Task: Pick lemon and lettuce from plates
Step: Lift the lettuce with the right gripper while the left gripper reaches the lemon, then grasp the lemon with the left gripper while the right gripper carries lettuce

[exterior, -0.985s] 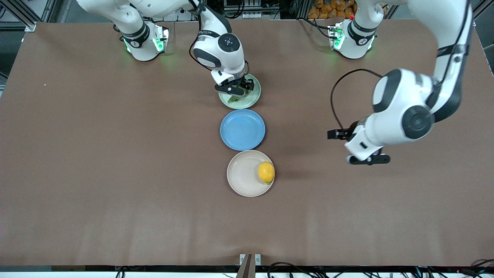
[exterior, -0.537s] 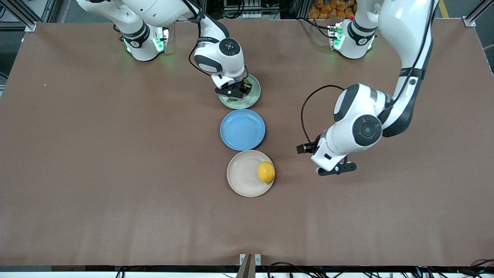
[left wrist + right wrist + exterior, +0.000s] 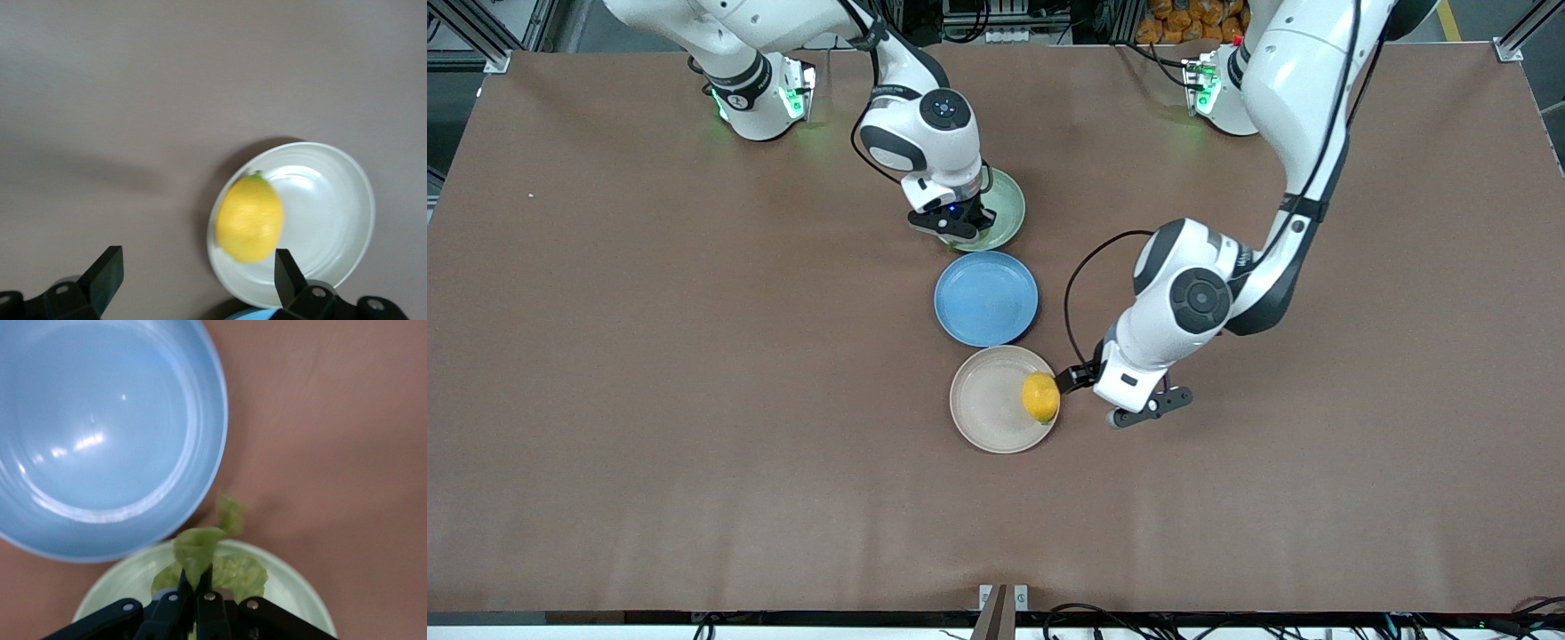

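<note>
The yellow lemon (image 3: 1040, 397) lies on the beige-white plate (image 3: 983, 400), at its rim toward the left arm's end. My left gripper (image 3: 1143, 411) is open and empty over the table beside that plate. In the left wrist view the lemon (image 3: 248, 220) and plate (image 3: 333, 200) lie ahead of the gripper (image 3: 198, 263). My right gripper (image 3: 960, 229) is shut on the lettuce (image 3: 965, 237) over the pale green plate (image 3: 1009, 209). In the right wrist view the gripper (image 3: 195, 577) pinches the leaf (image 3: 197, 550) above the green plate (image 3: 293, 593).
A blue plate (image 3: 985, 298) sits between the two task plates, close to both; it fills much of the right wrist view (image 3: 100, 433). The brown table (image 3: 694, 400) spreads wide around the row of plates.
My left arm has swung from the left arm's end of the table in toward the beige plate and lemon. My right gripper has shifted slightly over the green plate and has closed on the lettuce.
</note>
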Controlling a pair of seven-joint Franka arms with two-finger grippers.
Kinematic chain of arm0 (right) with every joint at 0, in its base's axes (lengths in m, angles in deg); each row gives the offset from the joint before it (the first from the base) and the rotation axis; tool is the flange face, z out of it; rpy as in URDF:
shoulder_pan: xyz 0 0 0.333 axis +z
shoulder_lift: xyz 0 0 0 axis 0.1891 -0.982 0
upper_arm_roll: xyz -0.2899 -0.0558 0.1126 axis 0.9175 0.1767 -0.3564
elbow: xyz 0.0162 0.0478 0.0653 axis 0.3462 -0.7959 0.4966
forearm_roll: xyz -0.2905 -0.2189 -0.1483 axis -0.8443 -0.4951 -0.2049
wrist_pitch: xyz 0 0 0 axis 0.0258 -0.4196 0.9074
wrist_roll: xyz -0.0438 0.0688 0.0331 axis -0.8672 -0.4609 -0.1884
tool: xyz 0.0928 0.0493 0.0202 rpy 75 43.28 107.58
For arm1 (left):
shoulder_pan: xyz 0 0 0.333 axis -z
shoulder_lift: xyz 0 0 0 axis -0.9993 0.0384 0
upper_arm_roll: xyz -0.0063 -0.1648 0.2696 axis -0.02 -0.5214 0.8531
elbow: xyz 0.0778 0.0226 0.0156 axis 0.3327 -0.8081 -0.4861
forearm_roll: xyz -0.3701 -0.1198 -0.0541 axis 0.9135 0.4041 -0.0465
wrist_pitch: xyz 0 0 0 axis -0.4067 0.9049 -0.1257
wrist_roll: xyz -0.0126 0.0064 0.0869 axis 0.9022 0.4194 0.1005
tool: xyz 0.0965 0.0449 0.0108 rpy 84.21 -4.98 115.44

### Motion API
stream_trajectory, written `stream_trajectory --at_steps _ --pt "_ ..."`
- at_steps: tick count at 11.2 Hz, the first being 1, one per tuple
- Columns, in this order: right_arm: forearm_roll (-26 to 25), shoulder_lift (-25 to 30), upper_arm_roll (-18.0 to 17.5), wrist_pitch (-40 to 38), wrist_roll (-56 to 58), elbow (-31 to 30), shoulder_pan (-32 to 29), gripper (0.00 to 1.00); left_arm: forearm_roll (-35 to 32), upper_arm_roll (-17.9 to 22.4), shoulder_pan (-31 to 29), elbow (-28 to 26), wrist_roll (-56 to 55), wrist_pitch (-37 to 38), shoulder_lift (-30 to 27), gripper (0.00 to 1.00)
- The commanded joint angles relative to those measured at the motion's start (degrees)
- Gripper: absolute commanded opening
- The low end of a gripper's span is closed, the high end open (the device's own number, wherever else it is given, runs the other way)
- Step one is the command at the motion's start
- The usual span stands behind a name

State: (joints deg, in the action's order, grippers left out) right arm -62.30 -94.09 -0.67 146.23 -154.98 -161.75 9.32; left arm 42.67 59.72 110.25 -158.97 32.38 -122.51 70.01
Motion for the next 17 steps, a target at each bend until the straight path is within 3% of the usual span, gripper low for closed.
stream_trajectory --at_steps 1,2,4,7,12,14,16,17 --pt "2.20 5.62 -0.88 -2.62 6.52 -0.78 -5.00 0.00 1.41 0.70 3.38 2.20 -6.39 -6.44 3.97 1.00" --pt "6.66 7.11 -0.71 -3.31 11.96 -0.17 -5.71 0.00 1.41 0.87 3.91 2.29 -6.93 -7.06 4.41 1.00" --pt "16.15 11.59 -0.35 -13.72 23.29 3.68 -8.08 0.00 1.41 0.96 4.44 2.29 -7.89 -9.60 5.47 1.00" --pt "26.72 16.51 6.39 -26.85 38.68 9.85 -9.49 0.00 1.15 1.23 5.94 2.38 -9.75 -16.45 8.28 1.00" --pt "29.99 19.61 15.28 -36.10 59.52 15.91 -18.09 0.00 0.62 1.40 6.64 2.29 -9.57 -17.17 9.86 1.00" --pt "30.52 18.91 18.35 -35.84 66.55 17.32 -21.08 0.00 0.62 5.68 10.22 2.29 -9.57 -17.35 10.21 1.00" --pt "30.52 18.55 18.54 -35.67 74.29 17.33 -27.13 0.00 0.62 7.29 11.91 2.12 -9.66 -17.35 11.09 0.47" --pt "30.44 18.03 18.63 -35.67 78.15 17.24 -29.08 0.00 0.36 7.29 12.52 2.03 -9.66 -17.26 11.10 0.25"
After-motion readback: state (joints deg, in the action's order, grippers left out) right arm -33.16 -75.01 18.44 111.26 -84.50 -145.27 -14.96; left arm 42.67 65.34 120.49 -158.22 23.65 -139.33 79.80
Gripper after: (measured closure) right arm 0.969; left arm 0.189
